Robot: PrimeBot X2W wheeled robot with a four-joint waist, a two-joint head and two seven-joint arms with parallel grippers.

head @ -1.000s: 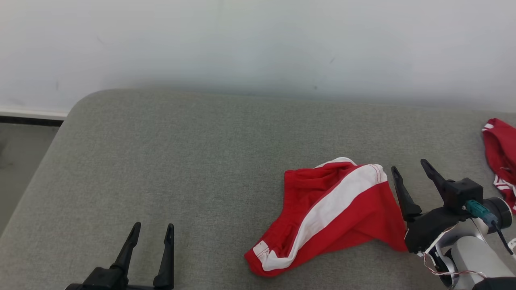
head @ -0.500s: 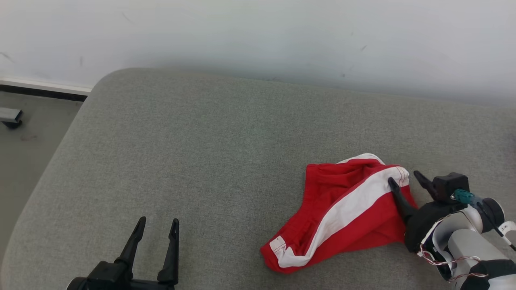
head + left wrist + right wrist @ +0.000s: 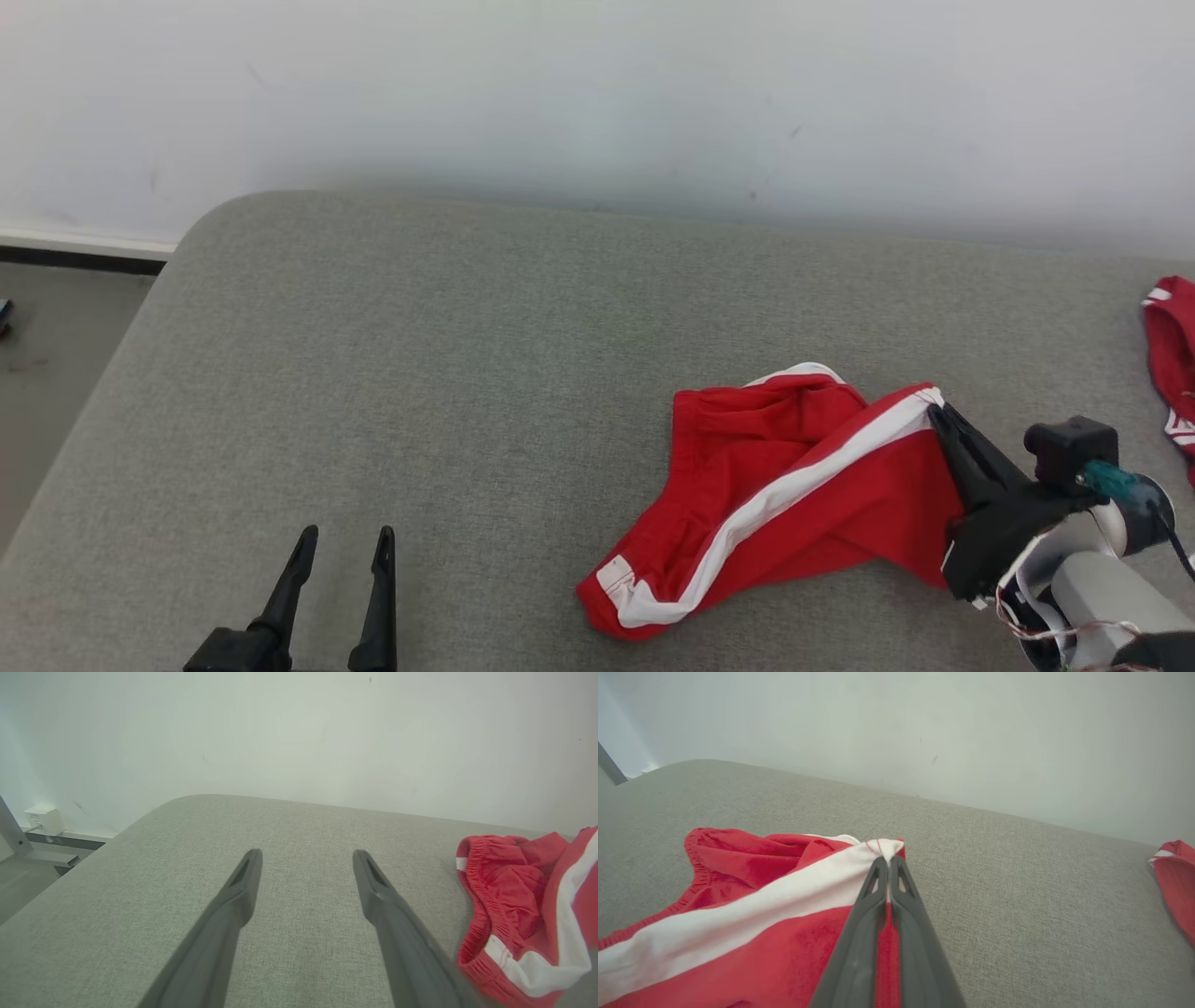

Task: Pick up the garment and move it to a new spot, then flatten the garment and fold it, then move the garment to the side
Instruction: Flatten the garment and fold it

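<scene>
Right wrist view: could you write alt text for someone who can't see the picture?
The right gripper, its two dark fingers shut together, pinches a corner of a red garment where its white stripe ends. The garment lies crumpled on a grey cushion before a pale wall; a second red cloth lies at the right edge.

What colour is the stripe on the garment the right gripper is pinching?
White stripe across the red garment; the right wrist view shows it best.
</scene>
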